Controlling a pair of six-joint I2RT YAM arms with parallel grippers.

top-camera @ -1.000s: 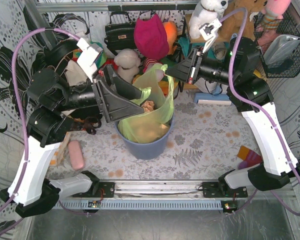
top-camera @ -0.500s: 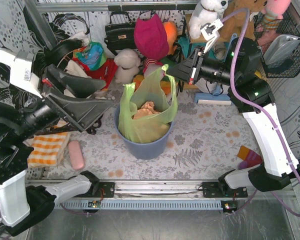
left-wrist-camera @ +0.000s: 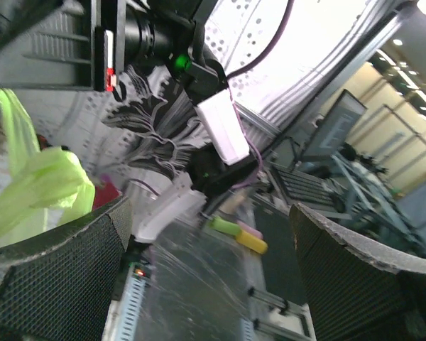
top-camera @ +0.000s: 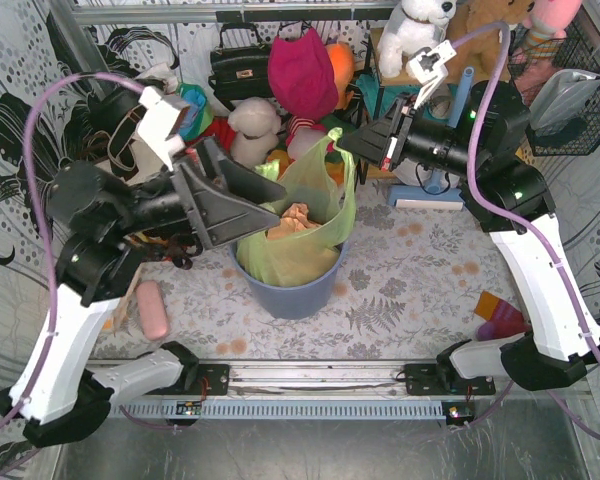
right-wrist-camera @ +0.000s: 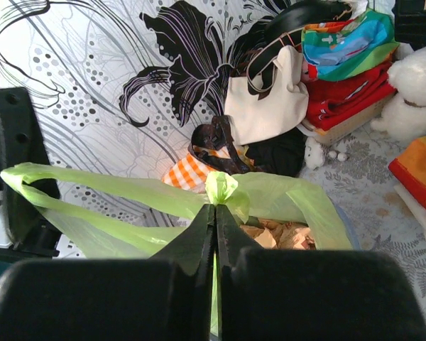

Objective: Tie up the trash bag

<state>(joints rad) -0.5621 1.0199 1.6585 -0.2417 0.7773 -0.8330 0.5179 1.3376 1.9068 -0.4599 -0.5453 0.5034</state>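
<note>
Two grippers work at the bin. The right gripper is fully closed, pinching one handle of the bag above the bin's far rim. The left gripper is fully spread and holds nothing, just left of the bin's mouth. The bag sits in the bin, mouth up, long axis roughly vertical, with the pinched handle drawn up toward the bin's far side.

Risks as I judge them:
- The thin film may slip or tear under a hard pull.
- A lift may tip the bin.
- The left jaws may close short of the second handle; I cannot confirm it lies within their gap.
</note>
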